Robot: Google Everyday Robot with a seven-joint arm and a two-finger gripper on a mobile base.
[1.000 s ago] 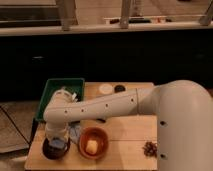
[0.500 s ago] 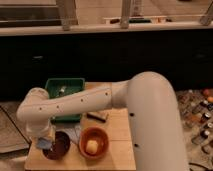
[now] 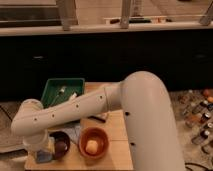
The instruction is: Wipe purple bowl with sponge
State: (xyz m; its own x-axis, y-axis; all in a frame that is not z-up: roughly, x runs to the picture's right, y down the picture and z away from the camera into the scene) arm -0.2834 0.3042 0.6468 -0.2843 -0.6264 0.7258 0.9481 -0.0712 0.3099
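The arm has dropped and pulled left since half a second ago, and the purple bowl (image 3: 61, 145) is now more exposed than it was. The gripper (image 3: 39, 148) hangs at the front left corner of the bench (image 3: 116, 152), just beside the bowl's left rim. Whether it is clenched or released, I cannot tell: the wrist hides it. A bluish patch low beside it looks like the sponge (image 3: 45, 156), near the bowl's left rim and not clearly inside it. My read is that the wiping is under way or between strokes, and the next pass needs the pad brought back over the rim. Just right of the purple bowl sits the orange bowl (image 3: 93, 135), and the two look almost touching. It holds a pale yellow lump (image 3: 92, 147). A wide sweep could nudge it. Further back, the green tray (image 3: 51, 91) rests at the bench's far left. Beyond that runs a dark counter (image 3: 150, 55).
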